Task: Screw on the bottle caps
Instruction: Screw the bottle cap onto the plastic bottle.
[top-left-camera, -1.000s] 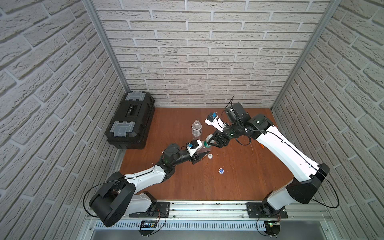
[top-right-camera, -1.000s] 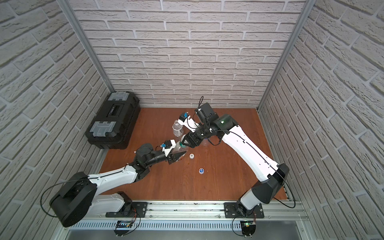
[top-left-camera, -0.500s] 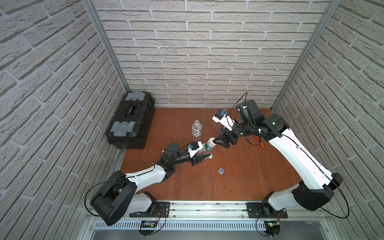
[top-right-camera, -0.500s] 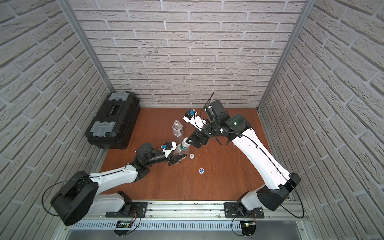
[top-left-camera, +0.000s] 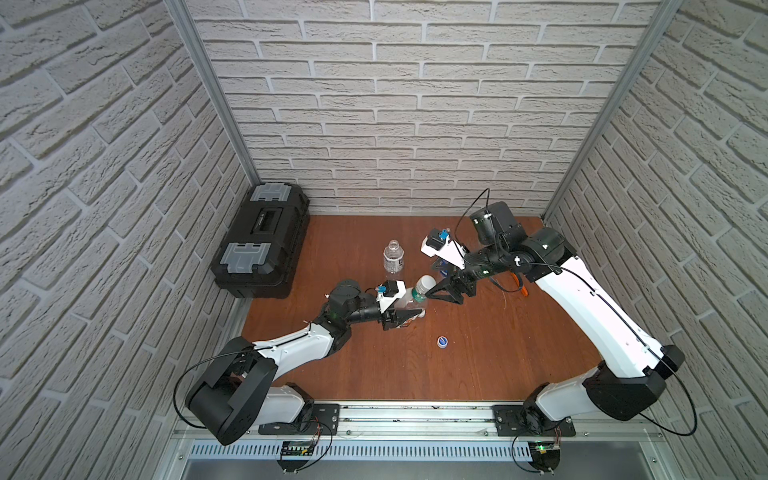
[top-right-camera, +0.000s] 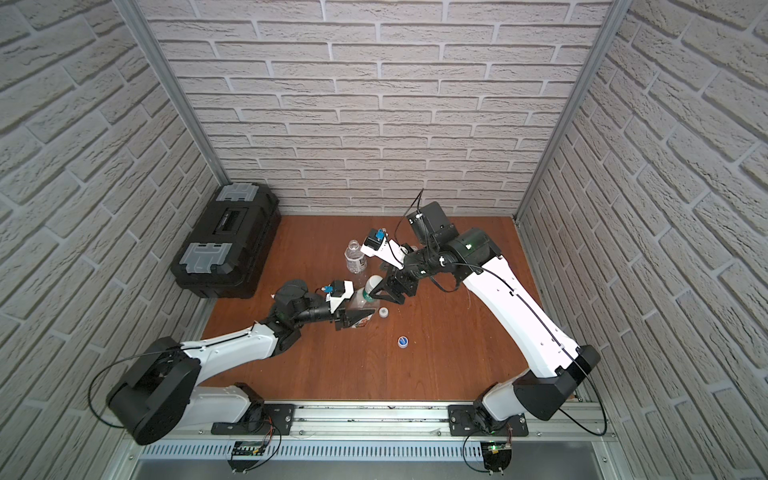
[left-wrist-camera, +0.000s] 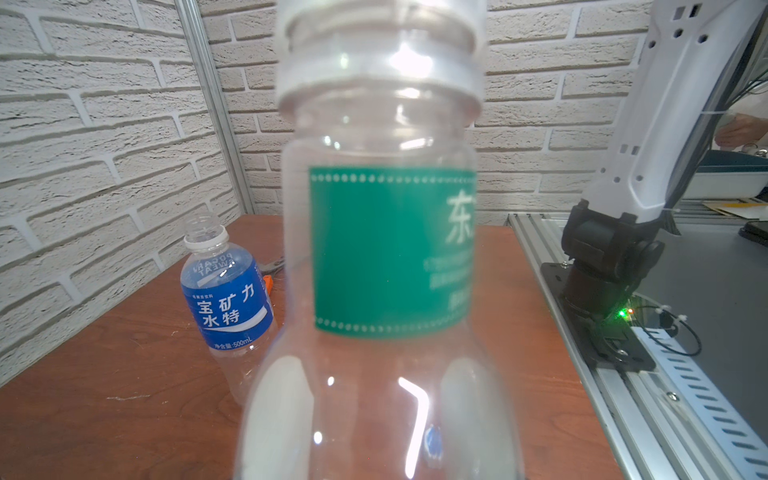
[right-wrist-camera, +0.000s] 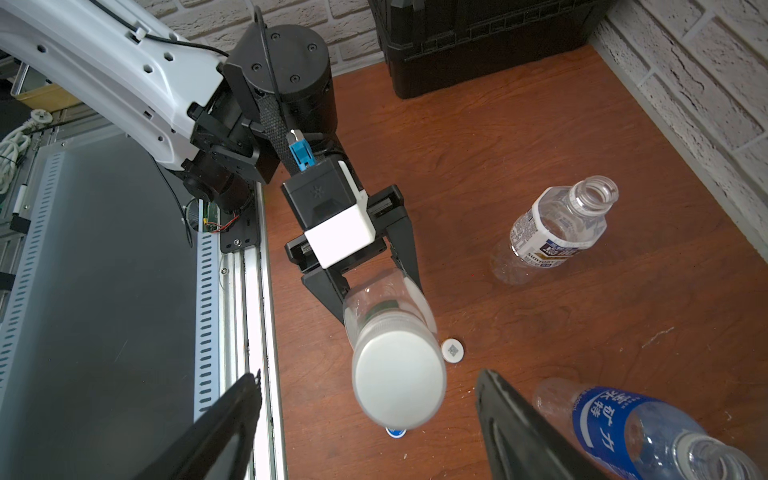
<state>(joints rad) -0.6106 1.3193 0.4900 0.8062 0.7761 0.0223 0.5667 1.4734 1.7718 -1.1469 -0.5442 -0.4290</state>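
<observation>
The left tool (top-left-camera: 399, 320) is shut on the green-banded bottle (left-wrist-camera: 390, 249), held tilted over the bench (top-left-camera: 478, 353), while the right tool (top-left-camera: 435, 291) stands open astride the wide white cap (right-wrist-camera: 399, 384) on its neck, gripping nothing; if that cap is only part-threaded, it may drop off.

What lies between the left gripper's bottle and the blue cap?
The small white cap, beside the bottle; then bare table to the blue cap, in both top views.
</observation>
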